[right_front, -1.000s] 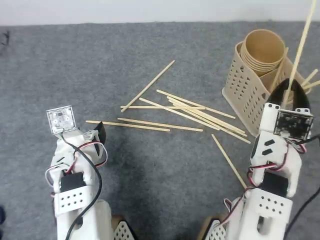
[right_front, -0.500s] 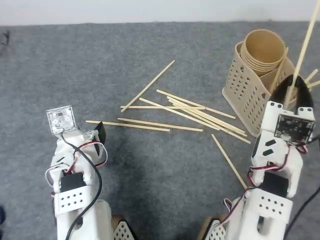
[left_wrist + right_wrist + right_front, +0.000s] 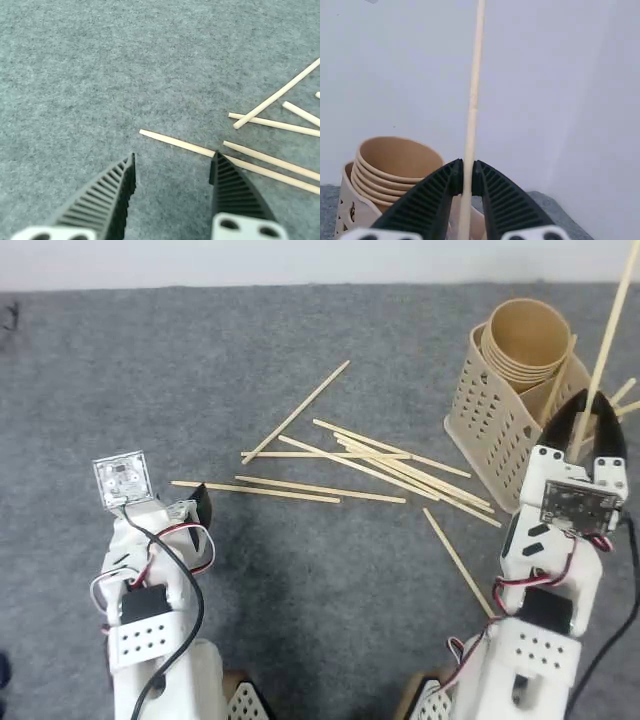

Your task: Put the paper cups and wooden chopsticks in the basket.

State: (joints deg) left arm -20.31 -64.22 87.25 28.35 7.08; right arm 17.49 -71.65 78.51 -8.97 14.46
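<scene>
A beige perforated basket stands at the right of the grey mat, holding a stack of paper cups and a few chopsticks. My right gripper hovers over the basket's near end, shut on a wooden chopstick that stands upright; the same chopstick rises between the black fingers beside the cups. Several chopsticks lie scattered mid-mat. My left gripper is open just above the mat, next to the end of one chopstick.
A loose chopstick lies on the mat in front of the basket, close to the right arm's base. A white wall rises behind the basket. The grey mat is bare at the far left.
The right gripper with its upright chopstick has risen slightly over the basket. The left arm has stayed still.
</scene>
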